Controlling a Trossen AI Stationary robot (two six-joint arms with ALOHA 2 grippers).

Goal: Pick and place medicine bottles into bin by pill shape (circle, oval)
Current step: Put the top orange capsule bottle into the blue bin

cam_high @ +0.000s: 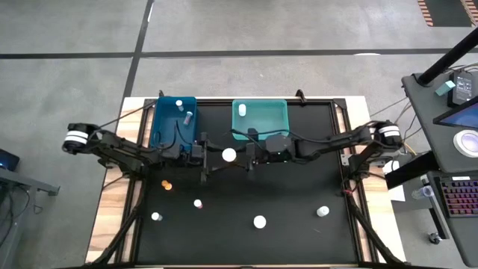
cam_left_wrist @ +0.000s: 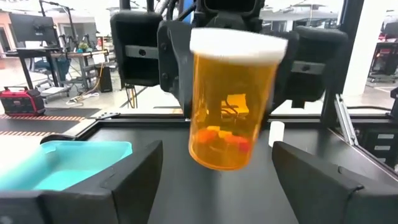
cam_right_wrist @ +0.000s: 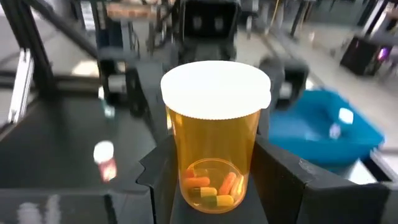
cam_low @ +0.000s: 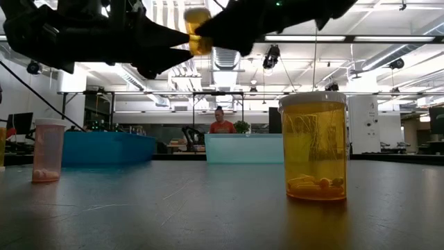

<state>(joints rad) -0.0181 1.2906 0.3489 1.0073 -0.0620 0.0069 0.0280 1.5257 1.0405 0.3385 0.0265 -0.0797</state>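
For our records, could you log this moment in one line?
handover mid-air | right gripper holds amber bottle | left gripper open | teal bin nearby

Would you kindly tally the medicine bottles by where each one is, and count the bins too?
Loose bottles on the table: 5
Bottles in the blue bin: 2
Bottle in the teal bin: 1
Amber bottle held by the right gripper: 1
Bins: 2
Total: 9 bottles and 2 bins, 11 things.
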